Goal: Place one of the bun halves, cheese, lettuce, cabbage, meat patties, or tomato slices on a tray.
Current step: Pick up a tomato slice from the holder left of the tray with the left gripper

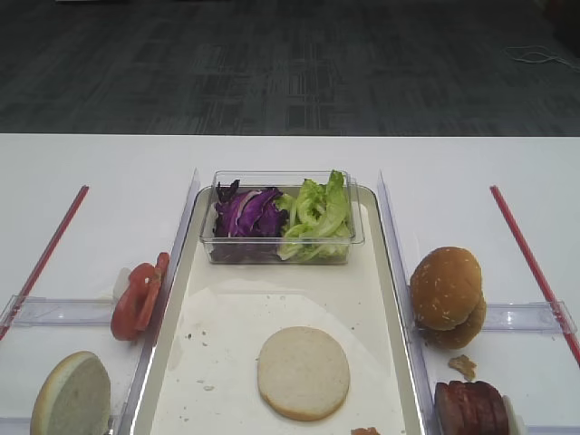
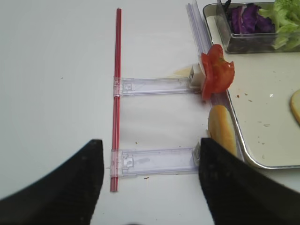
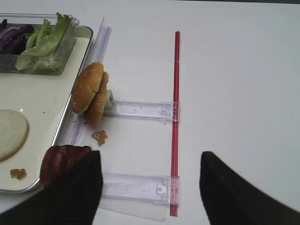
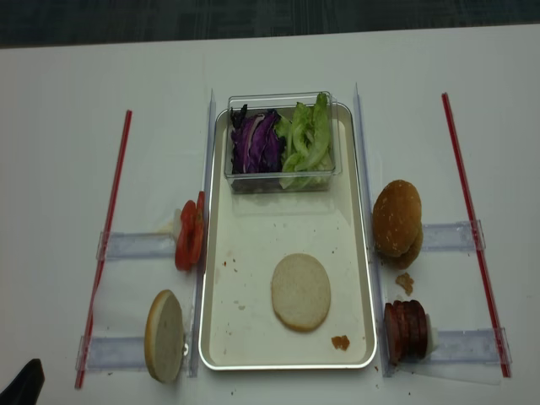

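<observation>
Nearest to me, both claws are hanging over the table. The left gripper [image 2: 149, 180] is standing wide apart with nothing between its dark fingers, hovering over the near clear rail [image 2: 154, 161] on the left side. The right gripper [image 3: 151, 187] is likewise gaping and holding nothing, sitting over its own near rail with the red strip [image 3: 176, 117] running between the fingers in its wrist view.

On the tray [image 1: 381, 362] a bun half [image 1: 303, 372] is lying cut face up, near the middle. Just left of the tray another bun half [image 1: 71, 399] is standing on edge, and beyond it the tomato slices [image 1: 138, 296] are leaning upright in a tight row. On the right, the meat patties [image 1: 467, 408] are standing on edge close to the tray's rim, with the seeded bun domes [image 1: 446, 294] stacked crookedly further back. At the far end, the clear box [image 1: 281, 237] is holding cabbage [image 1: 245, 216] on the left and lettuce [image 1: 317, 216] on the right.

What I am worrying about: everything outside the tray is balancing on edge. A claw closing off-centre is likely to be toppling neighbours, or pinching two slices at once. The tomato looks slippery and soft, so a hard squeeze may be tearing it. The tray rim is also standing in the way of a low carry.
</observation>
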{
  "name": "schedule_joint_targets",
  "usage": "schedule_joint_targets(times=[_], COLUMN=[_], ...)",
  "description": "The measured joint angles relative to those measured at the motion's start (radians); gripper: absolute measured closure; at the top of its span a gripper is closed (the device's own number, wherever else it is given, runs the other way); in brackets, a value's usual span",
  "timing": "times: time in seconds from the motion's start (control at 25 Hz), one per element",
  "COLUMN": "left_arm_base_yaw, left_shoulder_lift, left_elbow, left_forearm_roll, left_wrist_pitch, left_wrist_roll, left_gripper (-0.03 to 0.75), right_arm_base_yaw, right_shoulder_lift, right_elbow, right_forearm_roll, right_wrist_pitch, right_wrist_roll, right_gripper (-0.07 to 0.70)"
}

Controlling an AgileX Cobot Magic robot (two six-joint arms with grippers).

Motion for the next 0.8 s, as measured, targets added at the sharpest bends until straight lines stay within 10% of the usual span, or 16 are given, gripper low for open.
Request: schedule_joint_targets(times=[0.8], left_arm_base_yaw=[0.0], left_shoulder_lift=[0.0], left_elbow=[0.0], left_forearm_roll=[0.0], left_wrist_pitch=[0.0], left_wrist_roll=[0.0], left_gripper=[0.3], right_arm_base_yaw=[0.0], right_shoulder_lift=[0.0], right_elbow=[0.0], right_forearm_roll=[0.0], right_wrist_pitch=[0.0], right_wrist_roll=[0.004], right_gripper=[0.164])
